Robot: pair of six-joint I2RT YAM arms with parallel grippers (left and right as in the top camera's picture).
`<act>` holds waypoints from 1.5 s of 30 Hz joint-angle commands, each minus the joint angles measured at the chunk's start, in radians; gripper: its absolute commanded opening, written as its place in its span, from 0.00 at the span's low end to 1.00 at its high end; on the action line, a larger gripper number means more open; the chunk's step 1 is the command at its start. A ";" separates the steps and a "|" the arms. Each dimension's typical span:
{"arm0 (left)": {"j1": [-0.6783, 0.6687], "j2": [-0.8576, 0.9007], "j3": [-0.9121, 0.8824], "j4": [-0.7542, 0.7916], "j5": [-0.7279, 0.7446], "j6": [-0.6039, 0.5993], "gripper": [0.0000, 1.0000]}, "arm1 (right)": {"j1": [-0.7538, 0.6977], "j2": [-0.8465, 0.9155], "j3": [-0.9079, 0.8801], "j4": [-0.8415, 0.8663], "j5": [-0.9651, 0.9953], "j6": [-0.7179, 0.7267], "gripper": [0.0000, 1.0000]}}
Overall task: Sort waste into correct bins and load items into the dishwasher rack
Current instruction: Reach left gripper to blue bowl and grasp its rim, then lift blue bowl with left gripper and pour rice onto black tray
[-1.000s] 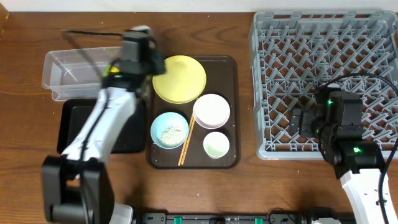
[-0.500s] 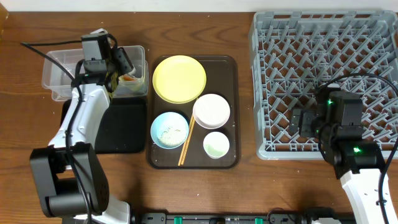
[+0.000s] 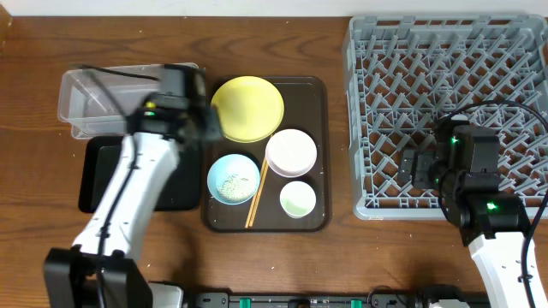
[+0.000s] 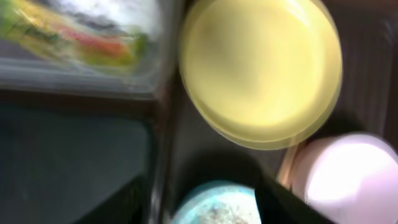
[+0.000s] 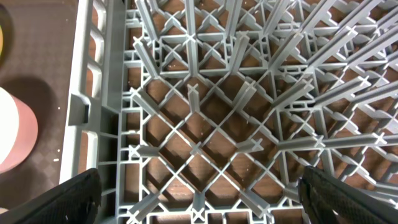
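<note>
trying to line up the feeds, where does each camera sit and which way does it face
Overhead: fixed above the table, looking straight down; left arm by the plate, right arm over the rack.
Left wrist: on the left arm, looking down, blurred, at plate, tub and blue bowl; dark fingers at bottom.
Right wrist: on the right arm, looking down into the rack; fingers in bottom corners.
Shared: overhead and left wrist both show the plate; overhead and right wrist the rack.
</note>
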 commanded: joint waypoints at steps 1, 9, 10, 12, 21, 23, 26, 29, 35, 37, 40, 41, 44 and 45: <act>-0.089 0.034 -0.019 -0.036 0.004 0.002 0.57 | 0.007 -0.003 0.018 0.000 -0.001 0.006 0.99; -0.245 0.175 -0.036 -0.033 0.004 -0.003 0.56 | 0.007 -0.003 0.018 -0.002 -0.001 0.006 0.99; -0.253 0.193 -0.036 -0.034 0.004 -0.003 0.56 | 0.007 -0.003 0.018 -0.002 -0.001 0.006 0.99; -0.264 0.230 -0.036 -0.040 0.004 -0.026 0.56 | 0.007 -0.004 0.018 -0.001 -0.001 0.006 0.99; -0.269 0.283 -0.036 -0.051 0.005 -0.070 0.20 | 0.007 -0.003 0.018 -0.001 -0.001 0.006 0.99; -0.269 0.283 -0.036 -0.052 0.006 -0.070 0.14 | 0.007 -0.003 0.018 -0.001 -0.001 0.006 0.99; -0.269 0.277 -0.034 -0.052 0.027 -0.070 0.06 | 0.007 -0.003 0.018 -0.001 -0.001 0.006 0.99; -0.269 0.250 -0.024 -0.068 0.028 -0.070 0.06 | 0.007 -0.004 0.018 -0.002 -0.001 0.006 0.99; -0.266 0.114 -0.002 -0.108 0.027 -0.070 0.06 | 0.007 -0.004 0.018 -0.005 -0.001 0.006 0.99; -0.258 0.055 -0.002 -0.108 0.027 -0.069 0.06 | 0.007 -0.004 0.018 -0.005 -0.001 0.006 0.99; -0.230 -0.023 -0.002 -0.111 0.027 -0.069 0.06 | 0.007 -0.004 0.018 -0.006 -0.001 0.006 0.99; -0.214 -0.046 -0.002 -0.116 0.027 -0.070 0.06 | 0.007 -0.004 0.018 -0.005 -0.001 0.006 0.99; -0.142 -0.090 -0.002 -0.136 0.040 -0.069 0.06 | 0.007 -0.004 0.018 -0.006 -0.001 0.006 0.99; -0.114 -0.095 -0.002 -0.144 0.050 -0.069 0.06 | 0.007 -0.003 0.018 -0.006 -0.001 0.006 0.99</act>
